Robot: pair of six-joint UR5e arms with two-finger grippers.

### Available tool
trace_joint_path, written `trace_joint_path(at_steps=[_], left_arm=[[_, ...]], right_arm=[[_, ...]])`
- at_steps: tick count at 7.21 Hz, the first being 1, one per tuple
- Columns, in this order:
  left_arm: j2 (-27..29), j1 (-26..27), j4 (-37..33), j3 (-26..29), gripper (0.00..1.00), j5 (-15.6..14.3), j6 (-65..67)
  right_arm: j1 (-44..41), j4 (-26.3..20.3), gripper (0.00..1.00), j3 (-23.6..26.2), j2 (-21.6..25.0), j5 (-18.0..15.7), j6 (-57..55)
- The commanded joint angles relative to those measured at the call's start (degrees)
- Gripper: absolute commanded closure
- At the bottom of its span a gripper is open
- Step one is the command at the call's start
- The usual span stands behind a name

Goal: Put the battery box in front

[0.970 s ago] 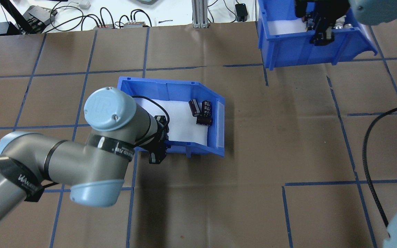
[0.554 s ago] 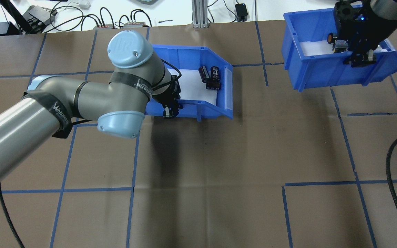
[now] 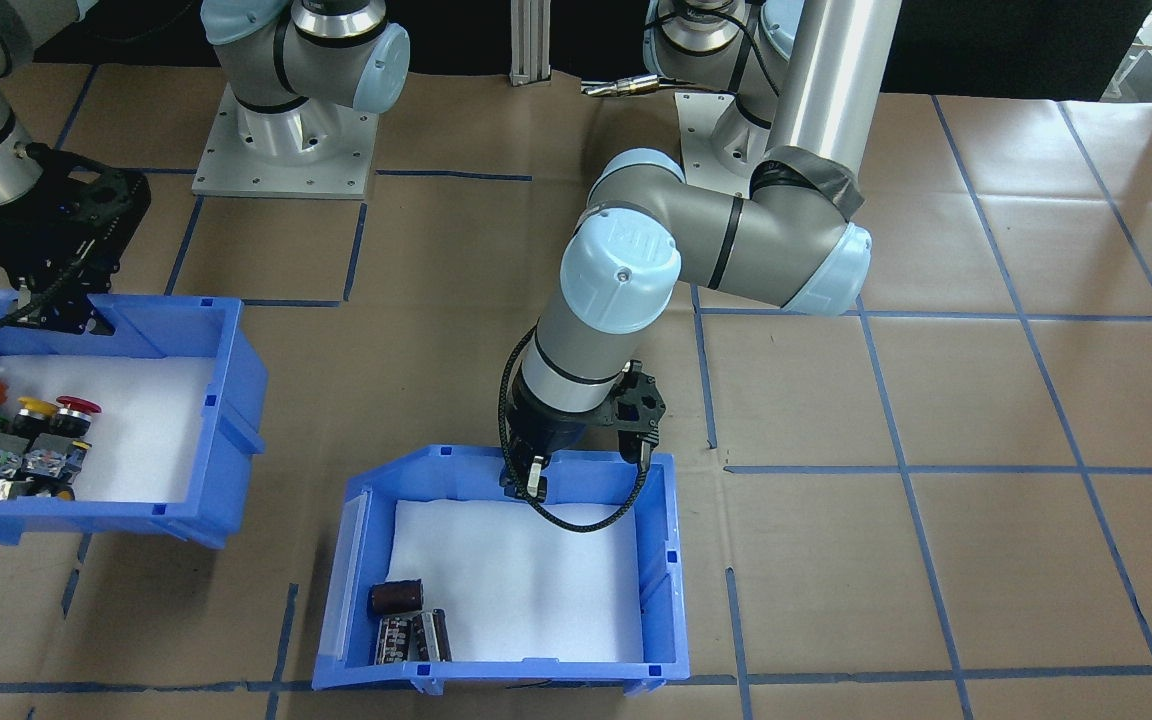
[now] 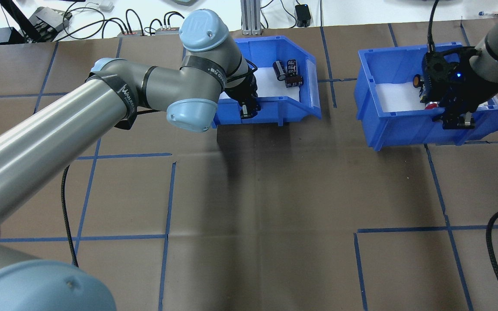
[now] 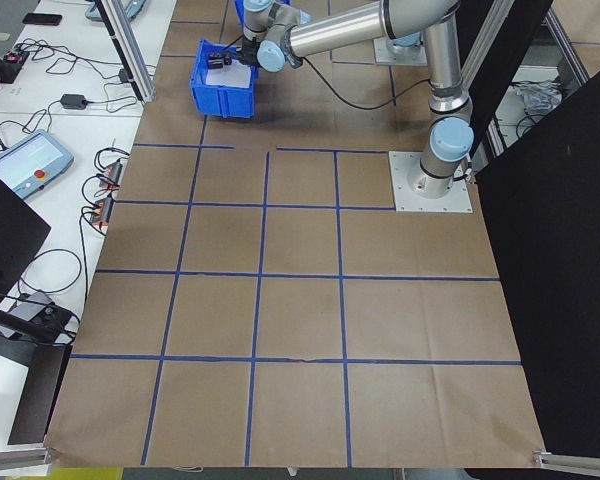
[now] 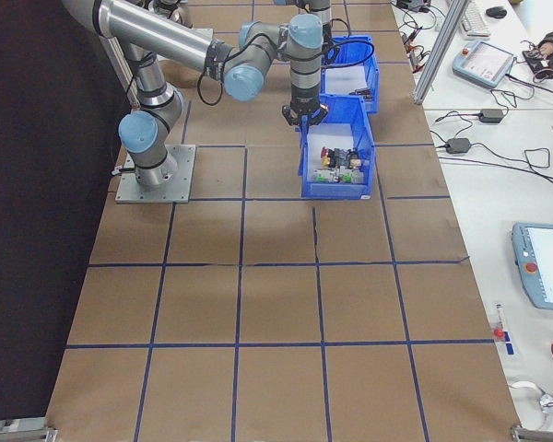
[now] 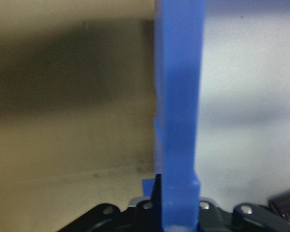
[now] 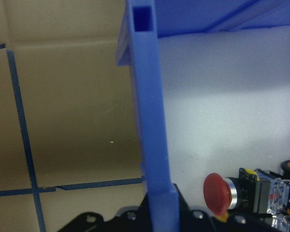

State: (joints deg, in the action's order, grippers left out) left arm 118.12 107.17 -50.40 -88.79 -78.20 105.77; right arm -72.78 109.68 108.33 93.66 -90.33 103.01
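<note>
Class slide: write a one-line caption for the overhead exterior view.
Left claw grips the battery box wall; right claw grips the switch bin.

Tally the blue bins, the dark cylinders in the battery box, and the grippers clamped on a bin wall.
Blue bins: 2, battery box and switch bin
Dark cylinders: 3
Grippers on a wall: 2, left gripper, right gripper
Total: 7

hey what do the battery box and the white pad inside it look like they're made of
The battery box looks like moulded hard plastic, blue with a slight sheen: thin stiff walls and moulded rim lugs suggest so. The white pad looks like soft matte foam sheet, faintly textured, though it could be felt. The left pincer clamps the box wall.
</note>
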Motion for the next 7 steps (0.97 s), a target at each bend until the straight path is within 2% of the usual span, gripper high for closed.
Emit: trace_joint_path(at_steps=[1,2,3,4,5,6,7], left_arm=[[1.50,0.67,-0.04,0.82,0.65,-0.37,-0.02],[0.80,0.67,0.04,0.55,0.27,-0.28,-0.56],[-0.16,0.85,-0.13,0.20,0.15,0.15,0.22],[-2.26,0.93,-0.57,-1.03,0.03,-0.19,-0.38],[-6.19,-0.02,-2.57,-3.21,0.06,-0.54,-5.09],[-11.11,-1.60,-8.34,-4.54,0.06,-3.85,-13.23],[-14.90,-5.09,-14.75,-4.55,0.04,-4.58,-22.53]], right_arm=[[0.79,0.97,1.00,3.82,3.10,0.07,2.80],[0.79,1.06,1.00,3.99,3.02,0.94,2.90],[1.14,1.06,1.00,4.17,2.93,2.34,3.08],[1.67,1.06,1.00,4.78,3.02,2.27,6.38],[1.67,0.97,1.00,5.66,3.71,2.00,7.29],[1.32,0.62,1.00,7.67,6.33,1.91,7.21],[1.23,1.06,1.00,12.38,10.10,2.35,6.51]])
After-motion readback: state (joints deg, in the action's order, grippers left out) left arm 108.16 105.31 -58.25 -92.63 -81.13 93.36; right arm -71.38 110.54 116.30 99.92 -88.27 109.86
